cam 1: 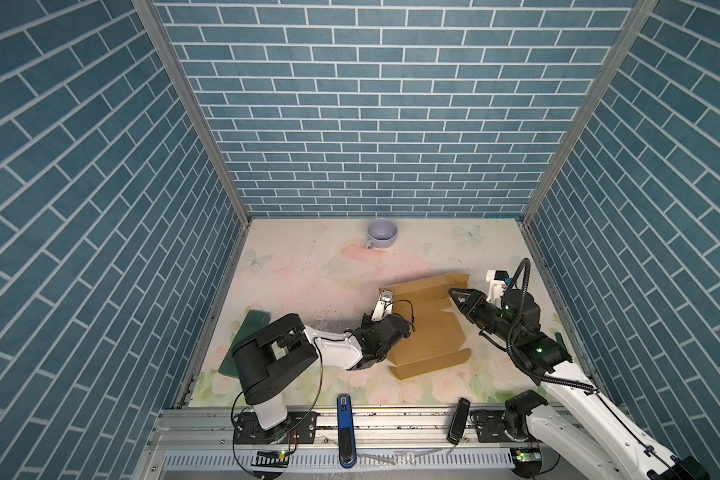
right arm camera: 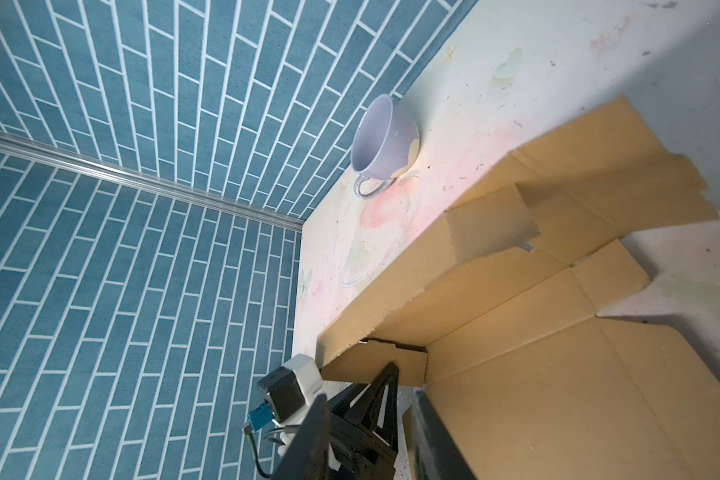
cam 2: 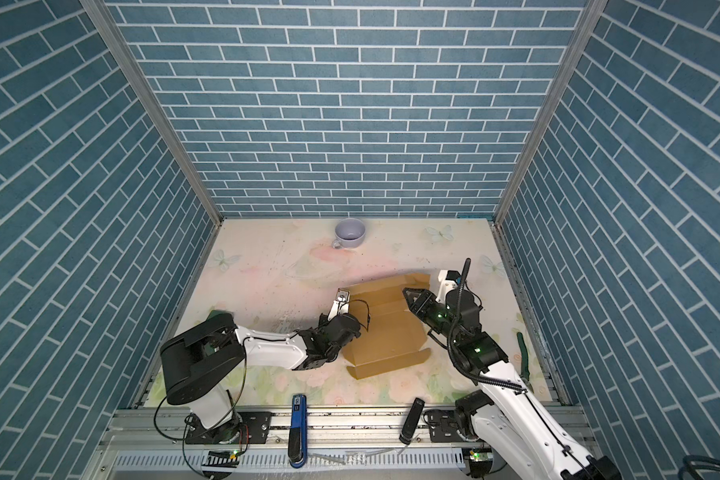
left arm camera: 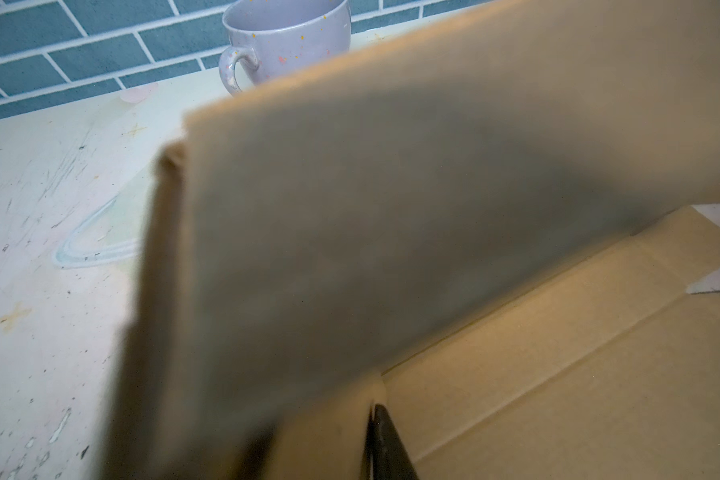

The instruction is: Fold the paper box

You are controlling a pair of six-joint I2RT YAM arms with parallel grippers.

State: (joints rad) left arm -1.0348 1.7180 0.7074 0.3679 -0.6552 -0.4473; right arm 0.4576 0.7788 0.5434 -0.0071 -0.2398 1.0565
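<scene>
The paper box (cam 1: 429,336) (cam 2: 385,336) is a brown cardboard sheet lying part-folded on the table, right of centre in both top views. Its far panel and left side flap stand up. My left gripper (cam 1: 391,309) (cam 2: 348,309) is shut on that left flap. In the left wrist view one black finger (left arm camera: 385,444) presses the flap's inner face; the other finger is hidden behind the cardboard (left arm camera: 350,249). My right gripper (cam 1: 458,293) (right arm camera: 370,397) hovers open over the box's far right corner (right arm camera: 558,374), holding nothing.
A lilac mug (cam 1: 382,234) (cam 2: 350,232) (right arm camera: 385,141) stands at the back wall. A dark green board (cam 1: 242,345) lies at the left under the left arm. A blue tool (cam 1: 345,428) and a black one (cam 1: 458,419) rest on the front rail.
</scene>
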